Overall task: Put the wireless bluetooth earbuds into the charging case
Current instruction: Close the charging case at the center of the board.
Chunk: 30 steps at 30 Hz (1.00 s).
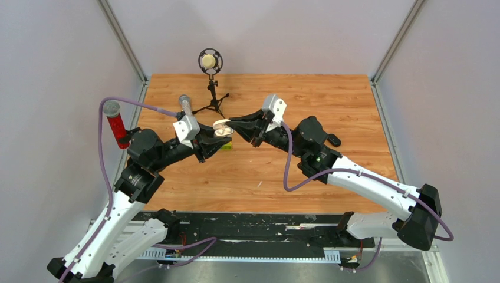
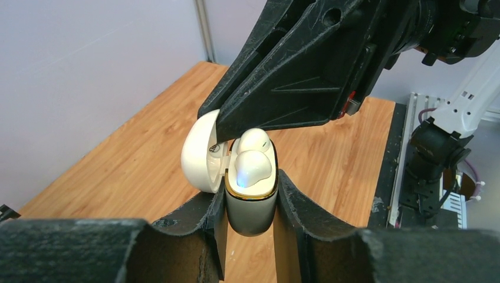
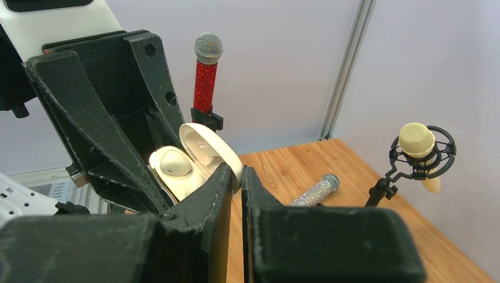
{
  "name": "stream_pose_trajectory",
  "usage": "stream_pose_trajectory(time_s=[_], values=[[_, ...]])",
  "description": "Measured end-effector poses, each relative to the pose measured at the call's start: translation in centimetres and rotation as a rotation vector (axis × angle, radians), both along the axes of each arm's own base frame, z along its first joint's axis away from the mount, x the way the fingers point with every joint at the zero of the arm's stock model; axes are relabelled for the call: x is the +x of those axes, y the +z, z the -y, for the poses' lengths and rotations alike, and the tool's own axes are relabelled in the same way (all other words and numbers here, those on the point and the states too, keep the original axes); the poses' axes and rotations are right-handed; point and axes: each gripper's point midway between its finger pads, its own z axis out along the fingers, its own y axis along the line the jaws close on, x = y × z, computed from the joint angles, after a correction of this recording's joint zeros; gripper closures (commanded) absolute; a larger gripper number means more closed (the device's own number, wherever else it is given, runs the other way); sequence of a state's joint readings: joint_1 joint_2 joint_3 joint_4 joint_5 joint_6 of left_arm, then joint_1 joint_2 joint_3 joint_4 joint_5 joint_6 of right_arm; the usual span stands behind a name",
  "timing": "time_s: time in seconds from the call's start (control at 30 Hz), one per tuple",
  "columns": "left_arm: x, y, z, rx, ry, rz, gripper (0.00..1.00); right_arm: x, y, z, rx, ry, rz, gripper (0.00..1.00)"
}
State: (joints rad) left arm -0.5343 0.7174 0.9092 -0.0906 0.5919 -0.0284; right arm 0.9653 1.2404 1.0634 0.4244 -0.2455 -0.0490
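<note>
The charging case (image 2: 252,212) is a white case with a gold rim, held upright above the table between the fingers of my left gripper (image 2: 252,191). Its lid (image 2: 199,154) hangs open to the left. Two white earbuds (image 2: 255,168) sit in its wells, the nearer one with a small blue light. My right gripper (image 3: 236,172) is shut with only a thin gap and the lid's edge between the fingers. Its tips are at the edge of the open lid (image 3: 212,147), above the case. The top view shows the case (image 1: 222,130) between the left gripper (image 1: 219,140) and the right gripper (image 1: 234,124).
A red microphone (image 1: 117,125) stands in a holder at the left edge. A silver glitter microphone (image 1: 186,105) lies at the back left. A microphone on a small tripod (image 1: 210,62) stands at the back. A small black oval object (image 1: 334,140) lies to the right.
</note>
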Motion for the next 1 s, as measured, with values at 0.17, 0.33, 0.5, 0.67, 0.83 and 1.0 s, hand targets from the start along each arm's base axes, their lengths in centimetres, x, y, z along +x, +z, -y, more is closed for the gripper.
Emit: stream_pose_trajectory(time_s=[0.17, 0.33, 0.5, 0.67, 0.83, 1.0], values=[[0.4, -0.3, -0.2, 0.006, 0.028, -0.016, 1.0, 0.1, -0.3, 0.0, -0.018, -0.006, 0.014, 0.64], [0.6, -1.2, -0.7, 0.031, 0.062, -0.038, 1.0, 1.0, -0.9, 0.8, -0.056, -0.057, 0.036, 0.42], [1.5, -1.8, -1.3, 0.066, 0.11, -0.024, 1.0, -0.3, 0.3, 2.5, -0.065, -0.052, 0.076, 0.33], [1.2, -3.0, -0.9, 0.122, 0.071, -0.009, 1.0, -0.9, 1.5, 3.8, -0.052, -0.037, 0.091, 0.67], [-0.6, -4.2, -0.2, 0.19, -0.059, 0.041, 1.0, 1.6, 2.2, 1.8, -0.103, -0.007, 0.013, 0.94], [-1.7, -5.3, 0.1, 0.249, -0.145, 0.086, 1.0, 2.5, -1.5, -1.3, -0.207, 0.077, -0.094, 1.0]])
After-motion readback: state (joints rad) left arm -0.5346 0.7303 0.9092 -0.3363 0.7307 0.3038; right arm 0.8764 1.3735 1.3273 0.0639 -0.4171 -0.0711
